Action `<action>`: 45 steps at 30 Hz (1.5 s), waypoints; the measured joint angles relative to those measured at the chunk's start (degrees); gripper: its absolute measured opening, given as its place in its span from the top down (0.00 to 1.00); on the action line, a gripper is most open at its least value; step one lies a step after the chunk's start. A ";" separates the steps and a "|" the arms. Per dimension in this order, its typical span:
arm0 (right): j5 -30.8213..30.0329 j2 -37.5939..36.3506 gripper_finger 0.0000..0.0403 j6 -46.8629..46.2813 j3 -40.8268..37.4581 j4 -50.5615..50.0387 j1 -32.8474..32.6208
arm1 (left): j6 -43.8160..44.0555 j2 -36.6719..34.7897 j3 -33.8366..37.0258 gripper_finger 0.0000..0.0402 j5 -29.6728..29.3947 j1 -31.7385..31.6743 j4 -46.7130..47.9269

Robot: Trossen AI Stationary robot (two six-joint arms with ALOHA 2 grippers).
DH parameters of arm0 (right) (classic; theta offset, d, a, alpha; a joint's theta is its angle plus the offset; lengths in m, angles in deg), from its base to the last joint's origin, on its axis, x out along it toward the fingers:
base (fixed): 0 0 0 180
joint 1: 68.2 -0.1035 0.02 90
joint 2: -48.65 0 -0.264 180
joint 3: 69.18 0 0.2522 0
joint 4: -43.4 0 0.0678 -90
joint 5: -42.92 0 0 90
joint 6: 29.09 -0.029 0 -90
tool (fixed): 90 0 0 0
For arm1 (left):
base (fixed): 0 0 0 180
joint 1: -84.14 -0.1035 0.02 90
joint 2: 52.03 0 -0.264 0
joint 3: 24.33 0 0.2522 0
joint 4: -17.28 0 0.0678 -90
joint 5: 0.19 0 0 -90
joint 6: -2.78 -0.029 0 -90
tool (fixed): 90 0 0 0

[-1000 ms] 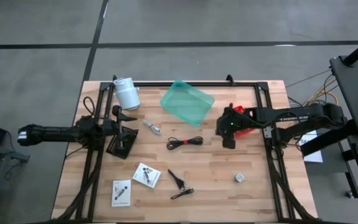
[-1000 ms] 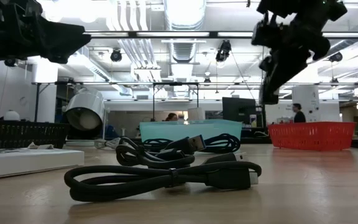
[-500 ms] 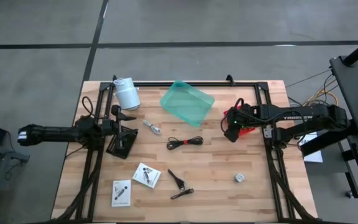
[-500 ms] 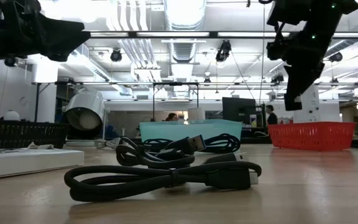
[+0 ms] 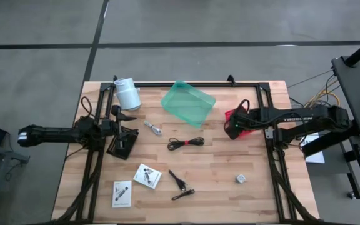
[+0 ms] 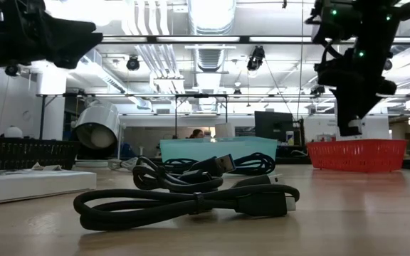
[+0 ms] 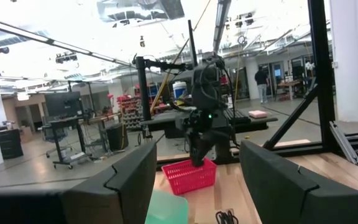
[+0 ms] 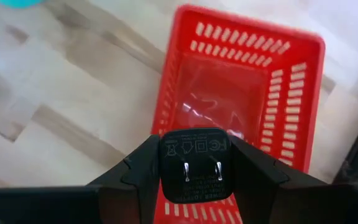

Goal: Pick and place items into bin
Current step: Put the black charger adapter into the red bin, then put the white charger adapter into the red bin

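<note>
My right gripper point(image 8: 193, 163) is shut on a small black wall-plug adapter point(image 8: 193, 155) and hangs over the red slotted basket point(image 8: 241, 93), which stands at the table's right side point(image 5: 235, 114). In the low view my right gripper point(image 6: 351, 126) is just above the basket point(image 6: 358, 155). The teal bin point(image 5: 188, 102) rests flat on the table's far middle. A black coiled cable point(image 5: 186, 143), a metal plug point(image 5: 154, 128), black USB cables and white packets point(image 5: 147, 175) lie on the wood. My left gripper point(image 5: 127, 119) waits open at the left side. My right gripper pinches the black adapter by its two opposite side walls point(image 8: 165, 163), one finger point(image 8: 135, 171) on each side. The fingers come from above, pointing down. The adapter's face with two metal prongs point(image 8: 201, 171) is turned toward the wrist. It is lifted clear, above the red basket's inside.
A white cylinder point(image 5: 127, 94) lies at the far left, and a black slotted basket sits beside my left arm. A small pale cube point(image 5: 240, 179) is near the right front. Dark frame rails point(image 5: 274, 169) run along both sides of the table.
My right gripper, keeping the adapter, has moved toward the table's right and far side, from the open wood to a place over the red basket. It has tipped from a slant to pointing nearly straight down and has sunk a little.
</note>
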 joint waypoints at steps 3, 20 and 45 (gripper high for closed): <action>0.07 0.01 0.64 -3.51 -1.42 0.00 -0.07 | -1.67 0.00 0.00 0.47 0.00 0.01 -0.26; 0.18 0.02 0.57 -5.82 -2.99 0.48 -0.07 | -4.00 0.02 -0.09 0.47 0.00 0.00 -0.33; 5.65 -0.07 0.50 7.14 8.72 0.99 -10.67 | -4.17 0.08 -0.11 0.47 0.00 0.00 -0.71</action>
